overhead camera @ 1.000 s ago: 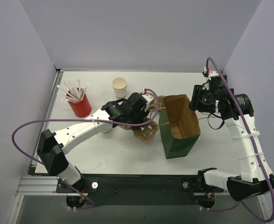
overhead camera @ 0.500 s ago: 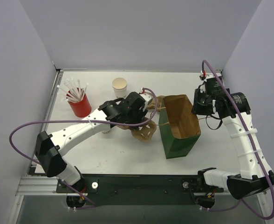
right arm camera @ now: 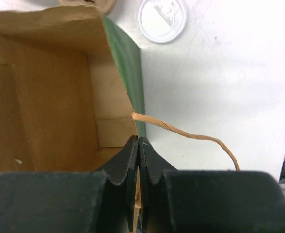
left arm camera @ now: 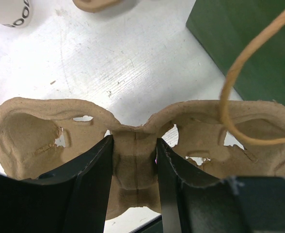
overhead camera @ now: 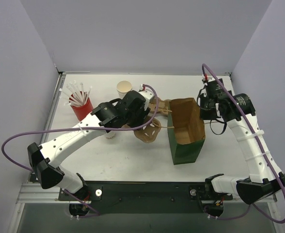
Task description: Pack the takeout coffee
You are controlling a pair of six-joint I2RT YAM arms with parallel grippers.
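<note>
My left gripper (overhead camera: 143, 122) is shut on the middle rib of a brown pulp cup carrier (overhead camera: 150, 132) and holds it just left of the green-and-brown paper bag (overhead camera: 185, 145). In the left wrist view the fingers (left arm camera: 96, 165) clamp the carrier (left arm camera: 31, 131). My right gripper (overhead camera: 202, 110) is shut on the bag's right rim; its jaws (right arm camera: 139, 141) pinch the bag wall (right arm camera: 125, 63). The takeout coffee shows only as a round white lid (right arm camera: 162, 19) seen from above, on the table beyond the bag. A small white cup (overhead camera: 110, 134) sits partly under my left forearm, its top hidden.
A red cup of white straws (overhead camera: 83, 110) stands at the back left. A lidless white cup (overhead camera: 124, 89) stands behind my left gripper. The bag's string handle (right arm camera: 191, 137) trails over the table on its right. More brown pulp (overhead camera: 162, 104) lies behind the carrier.
My left gripper has drawn back and to the left with the carrier. My right gripper has closed on the bag's rim.
</note>
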